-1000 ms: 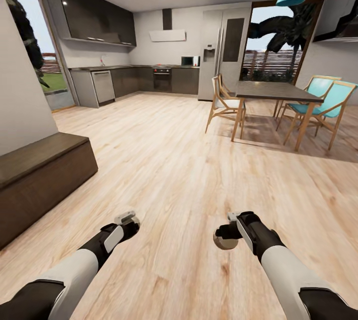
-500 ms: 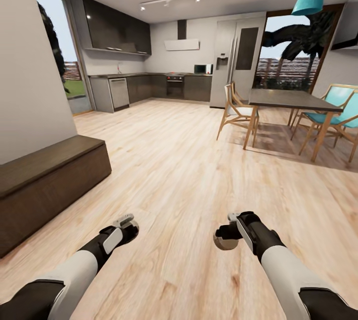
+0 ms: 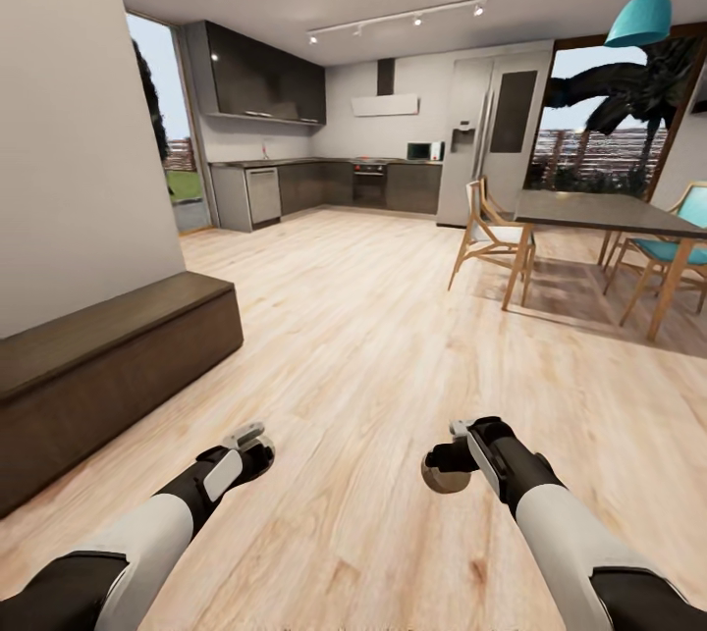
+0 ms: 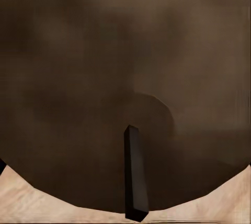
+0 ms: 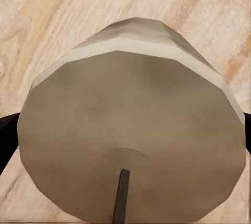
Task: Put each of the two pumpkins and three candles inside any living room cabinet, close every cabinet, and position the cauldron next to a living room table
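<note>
Gripping status: right gripper (image 3: 450,467) is clamped on a candle (image 3: 446,477); in the right wrist view the beige candle (image 5: 133,145) sits close to the lens with its dark wick (image 5: 121,195) pointing at the camera.
Candle position: held above the light wooden floor (image 3: 393,356), in front of the robot on its right side.
Left gripper (image 3: 247,440): extended low over the floor; the left wrist view shows a second candle (image 4: 120,88), dark and shadowed, with its wick (image 4: 134,174), right at the lens. Jaw state of this gripper: closed on that candle.
Cabinet (image 3: 108,366): long, low, dark brown unit against the wall on the robot's left, its front panels flush and shut.
Dining table (image 3: 614,214): far right, with a wooden chair (image 3: 491,243) and a teal chair (image 3: 678,248) beside it.
Kitchen cupboards (image 3: 324,184): along the far wall, next to a tall refrigerator (image 3: 491,135).
Pendant lamp (image 3: 640,13): teal, hanging over the dining table.
</note>
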You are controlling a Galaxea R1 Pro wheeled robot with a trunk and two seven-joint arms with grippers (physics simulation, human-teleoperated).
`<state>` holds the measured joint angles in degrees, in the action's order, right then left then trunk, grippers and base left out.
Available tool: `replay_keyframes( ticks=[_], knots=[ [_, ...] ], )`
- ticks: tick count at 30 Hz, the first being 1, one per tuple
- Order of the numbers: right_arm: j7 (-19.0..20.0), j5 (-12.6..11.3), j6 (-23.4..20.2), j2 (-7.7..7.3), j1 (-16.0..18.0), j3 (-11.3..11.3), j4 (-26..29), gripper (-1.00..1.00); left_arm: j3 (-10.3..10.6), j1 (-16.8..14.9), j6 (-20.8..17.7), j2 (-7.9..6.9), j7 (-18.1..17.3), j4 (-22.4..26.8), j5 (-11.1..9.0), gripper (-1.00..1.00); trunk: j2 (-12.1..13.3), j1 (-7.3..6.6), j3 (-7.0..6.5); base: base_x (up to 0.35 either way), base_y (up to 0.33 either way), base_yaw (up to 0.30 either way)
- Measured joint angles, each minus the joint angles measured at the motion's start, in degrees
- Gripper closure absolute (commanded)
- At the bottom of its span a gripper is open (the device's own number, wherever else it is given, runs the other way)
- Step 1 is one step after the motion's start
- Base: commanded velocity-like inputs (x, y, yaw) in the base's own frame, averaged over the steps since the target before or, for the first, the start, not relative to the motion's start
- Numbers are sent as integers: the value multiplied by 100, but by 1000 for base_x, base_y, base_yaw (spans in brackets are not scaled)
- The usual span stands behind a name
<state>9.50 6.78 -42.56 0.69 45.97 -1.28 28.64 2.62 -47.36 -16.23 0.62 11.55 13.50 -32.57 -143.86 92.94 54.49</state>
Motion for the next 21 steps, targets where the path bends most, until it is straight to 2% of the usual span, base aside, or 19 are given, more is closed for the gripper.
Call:
replay_keyframes(
  ticks=[14,21],
  knots=[
    [0,5,-9,0,0,7,-3,100,1,1,-4,11,4,-5,2,100,19,-36,-191,-206,-214,162],
    [-1,5,-6,0,-1,13,-6,100,0,0,-1,17,6,-7,-2,100,28,-56,-287,-26,-34,159]
  ],
)
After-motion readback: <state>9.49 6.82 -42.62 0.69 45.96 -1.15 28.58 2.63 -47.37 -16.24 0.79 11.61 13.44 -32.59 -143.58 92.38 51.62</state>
